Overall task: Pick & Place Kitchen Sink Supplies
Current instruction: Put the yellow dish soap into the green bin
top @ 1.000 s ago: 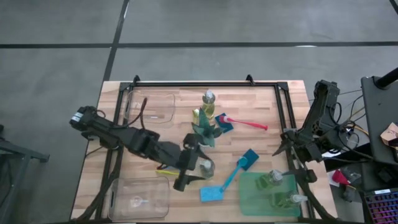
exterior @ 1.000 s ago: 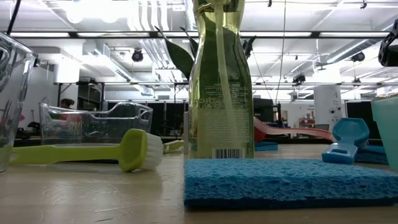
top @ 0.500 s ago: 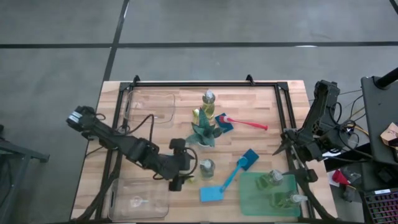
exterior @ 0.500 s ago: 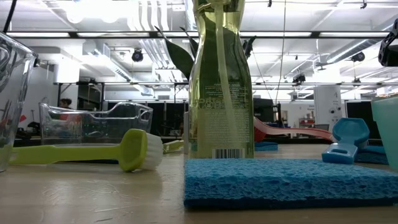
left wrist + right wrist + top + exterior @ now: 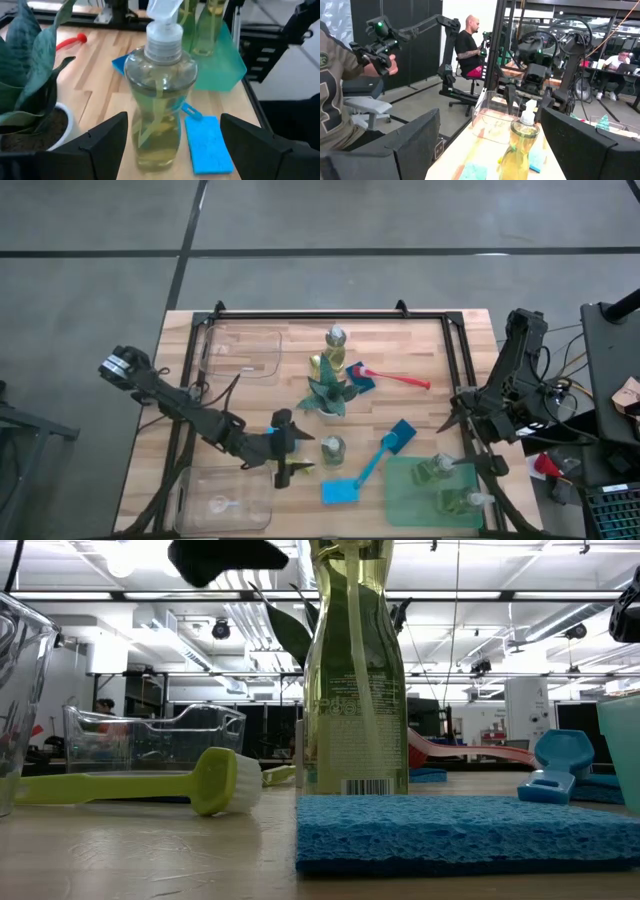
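A clear pump bottle [image 5: 159, 100] of yellow-green liquid stands upright on the wooden table [image 5: 250, 395], near its middle. My left gripper [image 5: 292, 448] is open just left of the bottle [image 5: 332, 450], pointing at it. Its fingers stand on either side of the bottle, short of it, and touch nothing. One finger [image 5: 225, 555] shows at the top of the low view. A yellow-green brush [image 5: 130, 785] lies beneath the gripper. Another bottle [image 5: 336, 348] stands at the far side. A blue sponge [image 5: 340, 492] and a blue brush [image 5: 385, 445] lie nearby. My right gripper [image 5: 452, 418] waits open at the right edge.
A spiky potted plant [image 5: 330, 392] stands just beyond the bottle. A red brush [image 5: 395, 377] lies on a second blue sponge [image 5: 362, 377]. A green tray [image 5: 410, 498] at the near right holds two bottles. Clear bins sit at the far left [image 5: 240, 352] and near left [image 5: 220, 500].
My left gripper has sunk toward the table and drawn back a little toward the left edge, rolling about its own line as it went. It has stayed open. One of its fingers has come into the top of the low view.
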